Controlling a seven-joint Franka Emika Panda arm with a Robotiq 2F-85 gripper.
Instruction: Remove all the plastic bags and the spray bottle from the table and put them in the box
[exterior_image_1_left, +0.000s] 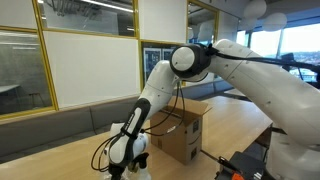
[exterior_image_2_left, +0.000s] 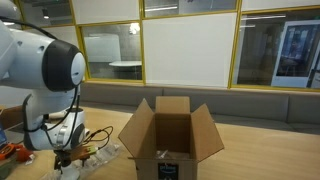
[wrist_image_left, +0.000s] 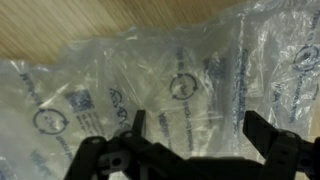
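A robot arm (exterior_image_1_left: 160, 88) bends low over a wooden table (wrist_image_left: 55, 18), its gripper (wrist_image_left: 195, 132) hanging open above a heap of clear plastic bags (wrist_image_left: 180, 70). In the wrist view the two dark fingers (wrist_image_left: 138, 124) stand well apart, with nothing between them but the crumpled film underneath; whether the tips touch the film cannot be told. The bags fill nearly the whole of that view, run off three of its edges, and carry round blue printed marks too blurred to read. How many bags lie in the heap is hard to make out, as they overlap.

In an exterior view the cardboard box (exterior_image_2_left: 172, 125) stands on the table with all four flaps spread. Its inside is in shadow and a small clear item lies on the floor of it. The bags show there only as a pale patch (exterior_image_2_left: 103, 153) beside the box, partly covered by the arm's wrist end and black cables (exterior_image_2_left: 93, 136). A small orange thing (exterior_image_2_left: 8, 151) at the frame's edge is cut off and cannot be identified. From the opposite side, the arm's white body blocks much of the table.
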